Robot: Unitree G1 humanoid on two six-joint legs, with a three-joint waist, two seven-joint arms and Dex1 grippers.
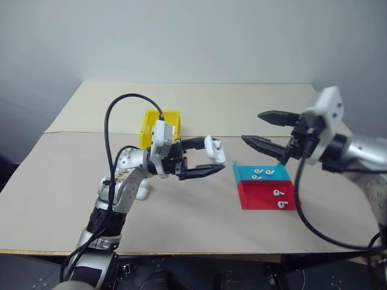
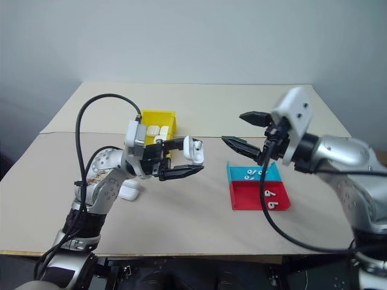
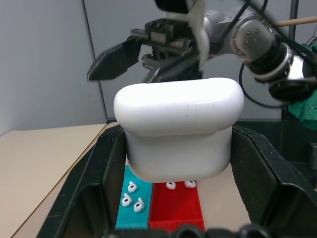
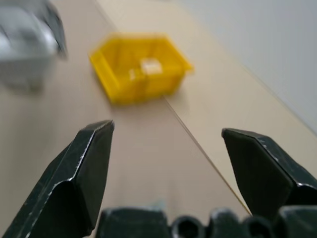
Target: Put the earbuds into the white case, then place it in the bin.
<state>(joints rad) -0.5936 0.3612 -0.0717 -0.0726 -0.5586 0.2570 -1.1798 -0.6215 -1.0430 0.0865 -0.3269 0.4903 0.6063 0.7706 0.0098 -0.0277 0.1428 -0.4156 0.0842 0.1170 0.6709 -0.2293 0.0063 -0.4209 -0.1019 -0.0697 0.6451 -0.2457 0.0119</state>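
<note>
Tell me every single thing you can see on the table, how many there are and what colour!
Table: one, beige, under everything.
Bin: one, yellow, far side of the table behind the left arm, with white cases inside.
White case: one, held above the table between the left end effector's fingers.
Another white case: one, lying on the table beside the left arm.
Cyan tray: one, near the right arm, with small white earbuds in it.
Red tray: one, touching the cyan tray's near side, two white earbuds inside.
Left end effector: black fingers, shut on the case.
Right end effector: black fingers, open, empty, above the trays.
</note>
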